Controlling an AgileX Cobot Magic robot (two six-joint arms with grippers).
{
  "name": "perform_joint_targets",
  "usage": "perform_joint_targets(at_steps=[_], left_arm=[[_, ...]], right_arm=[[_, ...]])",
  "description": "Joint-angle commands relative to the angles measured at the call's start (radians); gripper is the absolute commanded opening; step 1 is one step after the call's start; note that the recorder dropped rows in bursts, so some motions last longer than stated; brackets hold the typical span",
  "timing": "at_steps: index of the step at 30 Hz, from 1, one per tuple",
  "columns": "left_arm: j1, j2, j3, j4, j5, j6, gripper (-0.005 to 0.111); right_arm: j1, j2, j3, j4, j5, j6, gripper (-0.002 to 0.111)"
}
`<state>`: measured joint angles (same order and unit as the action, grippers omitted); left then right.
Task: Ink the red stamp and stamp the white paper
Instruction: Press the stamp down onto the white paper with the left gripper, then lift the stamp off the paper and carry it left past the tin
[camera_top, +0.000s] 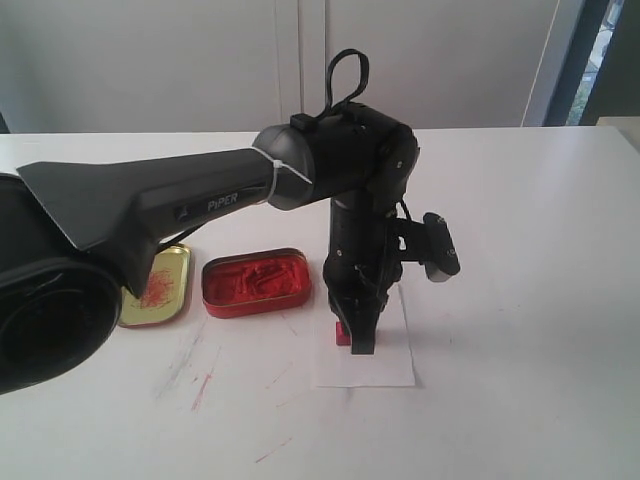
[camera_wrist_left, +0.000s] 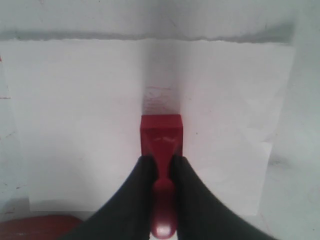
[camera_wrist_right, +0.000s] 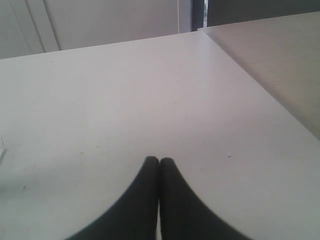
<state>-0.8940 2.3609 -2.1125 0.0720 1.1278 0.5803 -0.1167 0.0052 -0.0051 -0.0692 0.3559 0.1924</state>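
My left gripper (camera_top: 362, 338) (camera_wrist_left: 162, 161) is shut on the narrow handle of the red stamp (camera_wrist_left: 161, 134) (camera_top: 343, 332). The stamp's blocky base points down at the white paper (camera_top: 365, 350) (camera_wrist_left: 90, 115) and rests on it or just above it; I cannot tell if it touches. A faint reddish mark shows on the sheet just beyond the base. My right gripper (camera_wrist_right: 159, 161) is shut with nothing between its fingers, over bare white table away from the paper. It does not show in the exterior view.
An open red tin of ink paste (camera_top: 256, 282) lies left of the paper. Its gold lid (camera_top: 160, 285), smeared red, lies further left. Red smears mark the tabletop (camera_top: 520, 300) in front of the tin. The table's edge (camera_wrist_right: 260, 95) runs well away from my right gripper.
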Motion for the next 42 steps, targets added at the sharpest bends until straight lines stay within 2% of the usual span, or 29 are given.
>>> perform_joint_targets(at_steps=[1, 19, 31, 42], left_arm=[[-0.004, 0.002, 0.028, -0.005, 0.093, -0.003, 0.0], [-0.004, -0.068, 0.028, 0.009, 0.093, 0.0, 0.0], [-0.004, -0.068, -0.041, 0.018, 0.093, -0.003, 0.0], [-0.004, -0.068, -0.041, 0.018, 0.093, -0.004, 0.0]], right_arm=[[-0.004, -0.005, 0.005, -0.008, -0.015, -0.01, 0.0], [-0.004, -0.005, 0.005, -0.008, -0.015, -0.01, 0.0], [-0.004, -0.005, 0.005, -0.008, -0.015, -0.01, 0.0], [-0.004, -0.005, 0.005, -0.008, -0.015, -0.01, 0.0]])
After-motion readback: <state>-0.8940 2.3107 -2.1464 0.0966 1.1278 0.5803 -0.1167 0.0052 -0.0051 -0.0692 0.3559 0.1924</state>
